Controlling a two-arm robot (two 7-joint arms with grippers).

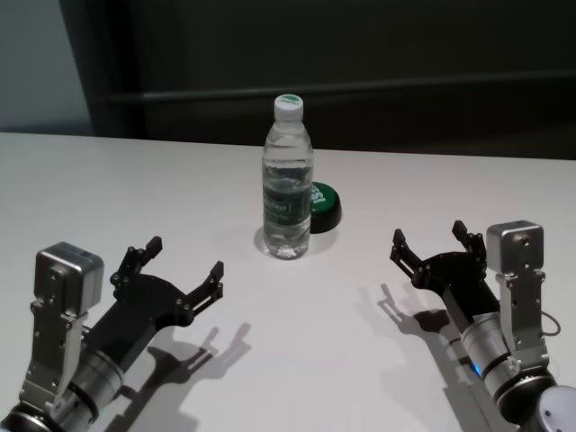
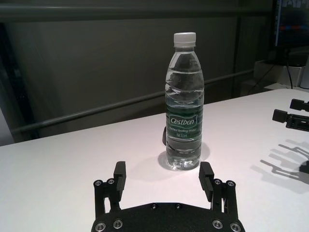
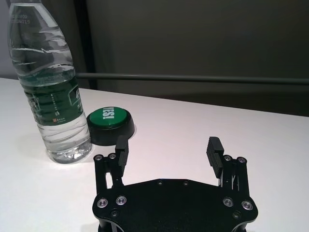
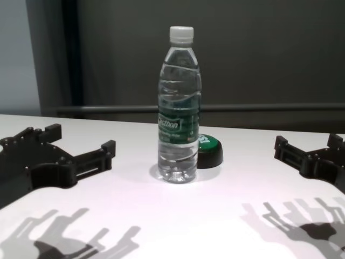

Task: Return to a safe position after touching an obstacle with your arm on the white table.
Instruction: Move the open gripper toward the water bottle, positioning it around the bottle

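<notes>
Tall clear plastic water bottle [image 1: 288,180] stands upright mid-table on the broad white table [image 1: 108,198]. Left gripper [image 1: 175,271] and right gripper [image 1: 433,243] hover near, fingers apart, empty, apparently at safe clearance.

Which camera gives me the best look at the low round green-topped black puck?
Right wrist view: the low round green-topped black puck shows whole, beside the tall clear plastic water bottle. Head and chest views show it partly hidden behind the bottle; left wrist shows only a dark sliver.
</notes>
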